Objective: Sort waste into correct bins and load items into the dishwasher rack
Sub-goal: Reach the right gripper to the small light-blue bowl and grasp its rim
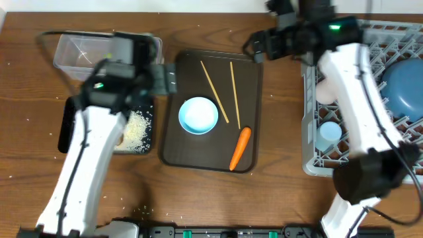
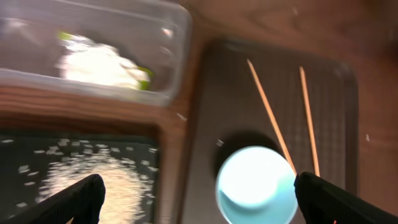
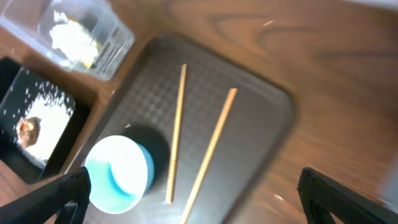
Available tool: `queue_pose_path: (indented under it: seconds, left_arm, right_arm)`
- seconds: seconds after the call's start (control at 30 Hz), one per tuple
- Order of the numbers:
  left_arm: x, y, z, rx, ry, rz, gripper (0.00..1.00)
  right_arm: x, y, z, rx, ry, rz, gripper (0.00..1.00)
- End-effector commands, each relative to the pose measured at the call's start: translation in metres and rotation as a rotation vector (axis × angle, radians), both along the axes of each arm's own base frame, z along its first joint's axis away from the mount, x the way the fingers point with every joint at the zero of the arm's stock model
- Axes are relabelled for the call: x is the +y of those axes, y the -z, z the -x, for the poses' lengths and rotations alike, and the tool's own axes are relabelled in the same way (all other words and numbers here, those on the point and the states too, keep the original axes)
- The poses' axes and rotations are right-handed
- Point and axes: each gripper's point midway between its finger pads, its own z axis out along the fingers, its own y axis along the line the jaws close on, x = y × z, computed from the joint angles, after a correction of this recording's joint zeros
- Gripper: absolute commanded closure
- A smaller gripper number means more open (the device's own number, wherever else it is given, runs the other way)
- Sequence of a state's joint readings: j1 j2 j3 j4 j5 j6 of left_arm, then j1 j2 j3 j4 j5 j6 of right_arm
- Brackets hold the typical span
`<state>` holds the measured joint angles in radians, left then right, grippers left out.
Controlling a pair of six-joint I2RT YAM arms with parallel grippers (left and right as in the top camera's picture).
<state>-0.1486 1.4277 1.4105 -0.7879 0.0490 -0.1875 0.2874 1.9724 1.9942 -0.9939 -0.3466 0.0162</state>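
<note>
On the dark brown serving tray I see a small light blue bowl, two thin wooden chopsticks, and an orange carrot at its near right corner. My left gripper hangs over the tray's left edge and my right gripper over its far right corner, both spread wide and empty. White rice grains lie in the shallow black rectangular tray by the table's left edge.

Things on the wooden table
Clear tub upper left, black tray below it, brown tray middle, grey rack right.
</note>
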Motion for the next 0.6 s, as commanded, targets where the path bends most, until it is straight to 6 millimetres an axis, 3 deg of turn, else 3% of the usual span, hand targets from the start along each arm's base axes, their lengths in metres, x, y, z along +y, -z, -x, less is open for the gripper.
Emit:
queue_pose_path:
  seconds: [0.0, 0.23, 0.33, 0.43, 0.57]
  left_arm:
    - [0.028, -0.012, 0.0, -0.024, -0.085, 0.007, 0.02]
    - [0.048, -0.001, 0.002, 0.022, -0.137, 0.002, 0.02]
    - [0.048, 0.002, 0.003, 0.03, -0.137, 0.001, 0.02]
    - [0.048, 0.003, 0.004, 0.035, -0.137, 0.0, 0.02]
    - [0.049, 0.004, 0.004, 0.037, -0.139, -0.002, 0.02]
  right_arm:
    - [0.04, 0.046, 0.007, 0.11, -0.049, -0.001, 0.06]
    - [0.109, 0.132, 0.036, 0.249, -0.182, 0.065, 0.2]
    - [0.125, 0.159, 0.048, 0.305, -0.194, 0.081, 0.22]
    - [0.134, 0.177, 0.06, 0.345, -0.209, 0.1, 0.25]
    - [0.138, 0.182, 0.067, 0.363, -0.22, 0.112, 0.43]
